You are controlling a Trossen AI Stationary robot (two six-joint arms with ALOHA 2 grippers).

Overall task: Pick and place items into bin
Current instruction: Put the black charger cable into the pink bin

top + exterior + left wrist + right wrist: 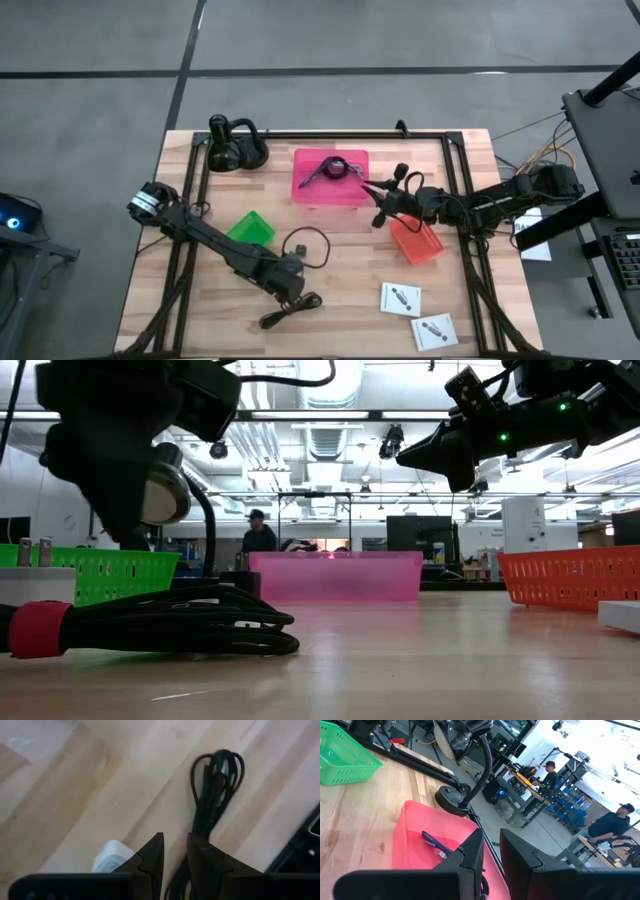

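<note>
The black coiled cable [290,310] lies near the table's near edge, bound by a red strap [40,628], with a white plug [112,857] at one end. My left gripper [296,288] is down over it, fingers almost shut. The purple cable [330,170] lies inside the pink bin [305,190]. My right gripper [373,190] hangs shut above that bin's right edge and holds nothing. Two flat white packets [400,298] [433,330] lie flat near the right front. The tiny cube, the clear piece and the silvery cable do not show. My left gripper [175,837] is above the black coiled cable's bundle near the red strap [189,840]. It comes slanting down from above, fingers along the bundle. The cable lies flat on the table, its loop end [217,765] stretched out ahead of the fingertips.
A green bin [250,228] sits by the left arm and an orange bin [415,242] below the right gripper. The left arm's own thin black cable loops above the table between them. A gooseneck lamp [235,148] stands at the far edge. People move in the room behind.
</note>
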